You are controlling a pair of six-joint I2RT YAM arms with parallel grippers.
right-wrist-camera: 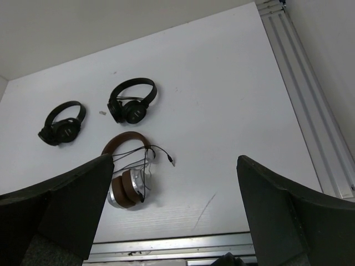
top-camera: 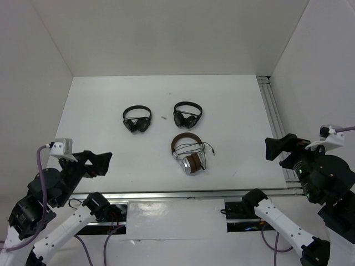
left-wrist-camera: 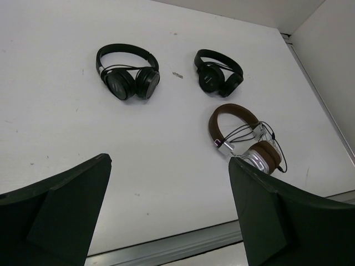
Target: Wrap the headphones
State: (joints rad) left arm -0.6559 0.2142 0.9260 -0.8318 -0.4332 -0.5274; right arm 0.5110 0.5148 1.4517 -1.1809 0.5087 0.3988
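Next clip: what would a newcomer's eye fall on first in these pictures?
The headphones, brown and silver, lie near the middle of the white table, closest to the arms. Behind them lie the left black pair and the right black pair, both smaller. The left gripper and right gripper hang open near the table's near corners, touching nothing.

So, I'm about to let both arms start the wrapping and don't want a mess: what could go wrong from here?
The thin black cable lies in loose loops across the brown-and-silver over-ear headphones, plug end trailing. A finger might snag a loop and drag the whole set. The nearer pair of all-black headphones sits just behind them and could get bumped or grabbed by mistake.
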